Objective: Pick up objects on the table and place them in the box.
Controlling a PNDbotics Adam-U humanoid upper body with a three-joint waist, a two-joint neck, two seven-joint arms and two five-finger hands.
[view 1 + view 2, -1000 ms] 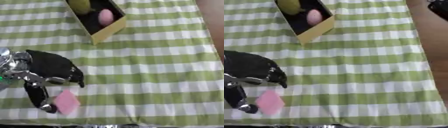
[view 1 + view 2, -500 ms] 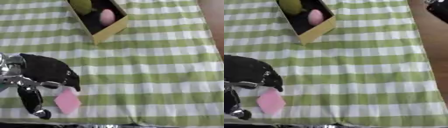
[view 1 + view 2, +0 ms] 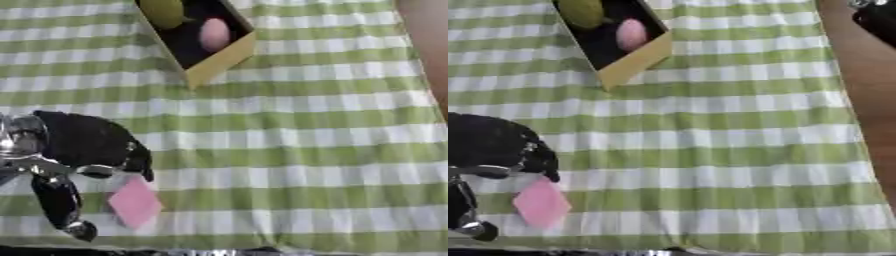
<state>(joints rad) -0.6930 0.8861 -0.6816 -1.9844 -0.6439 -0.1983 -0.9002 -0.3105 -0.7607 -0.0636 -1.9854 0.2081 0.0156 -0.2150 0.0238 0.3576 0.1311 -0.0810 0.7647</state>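
The left robot hand (image 3: 83, 150), fingers half open, holds nothing beside the flat pink square object (image 3: 134, 202) on the green checked worktop (image 3: 306, 150).

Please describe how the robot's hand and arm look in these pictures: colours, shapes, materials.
The left hand has a bulky black back, rounded like a glove. Its fingers are black and thick, one ending in a rounded shiny tip. The wrist is silver metal with glossy curved parts. No cables or markings are visible.

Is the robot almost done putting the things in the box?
Nearly. A yellow-green object and a pink egg-shaped object already lie in the box. The left hand is at the flat pink piece, not lifted yet. That piece is what remains.
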